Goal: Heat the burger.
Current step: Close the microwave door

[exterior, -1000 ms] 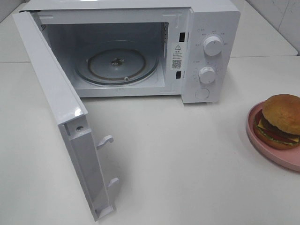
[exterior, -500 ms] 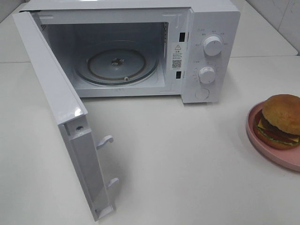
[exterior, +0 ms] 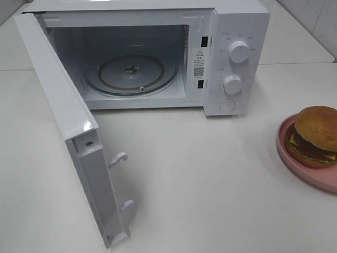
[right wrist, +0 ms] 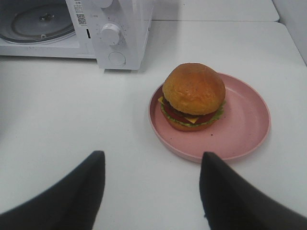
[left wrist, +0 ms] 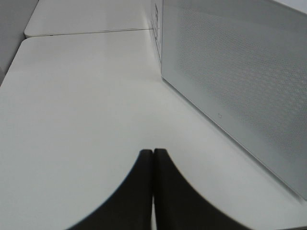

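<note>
The round burger (right wrist: pixel 194 95) with its golden-brown bun, dark patty, tomato, cheese and lettuce is sitting on a pink round plate (right wrist: pixel 244 136) on the white tabletop (exterior: pixel 210 184), off to the right of the white microwave oven (exterior: pixel 237 63), whose door (exterior: pixel 63 121) is standing wide open on its glass turntable (exterior: pixel 131 74). The right gripper (right wrist: pixel 151 184) is hovering short of the plate, jaws spread wide and empty, with the burger lying straight ahead and slightly right of their gap. The left gripper (left wrist: pixel 153 184), fingers pressed together on nothing, is waiting beside the door's outer face, so the right arm is plainly the nearer one.
</note>
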